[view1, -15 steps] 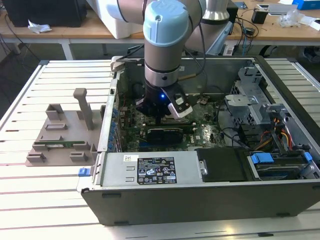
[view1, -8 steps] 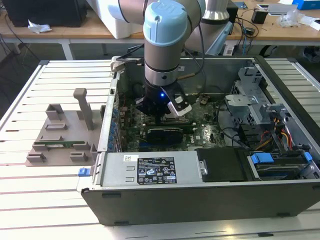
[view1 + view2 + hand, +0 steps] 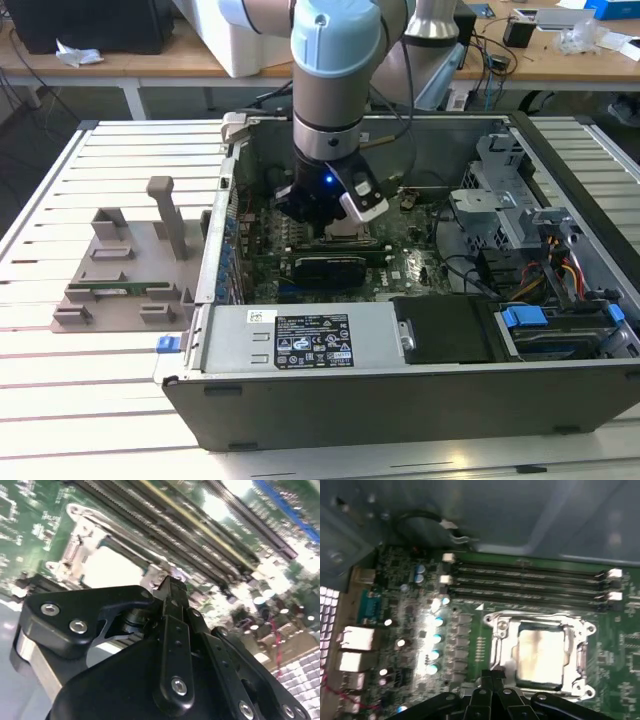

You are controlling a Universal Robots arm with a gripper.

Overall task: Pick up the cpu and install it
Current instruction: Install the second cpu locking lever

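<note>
The cpu (image 3: pixel 540 652) lies flat in the metal socket frame (image 3: pixel 496 647) on the green motherboard (image 3: pixel 470 630), its pale shiny top plate facing up; in the second wrist view it shows as a bright square (image 3: pixel 112 567) inside the same frame. The end effector (image 3: pixel 492 677) hangs just beside the socket's edge with its black fingers pressed together and nothing between them, the tips (image 3: pixel 169 586) close to the frame's rim. Long memory slots (image 3: pixel 525 577) run along the far side of the socket. In the exterior view the arm reaches down into the open computer case (image 3: pixel 400 400), which stands on the slatted bench (image 3: pixel 100 400); a grey-brown tray (image 3: pixel 125 275) with upright posts sits outside the case, towards the exterior view's left edge of the bench.
</note>
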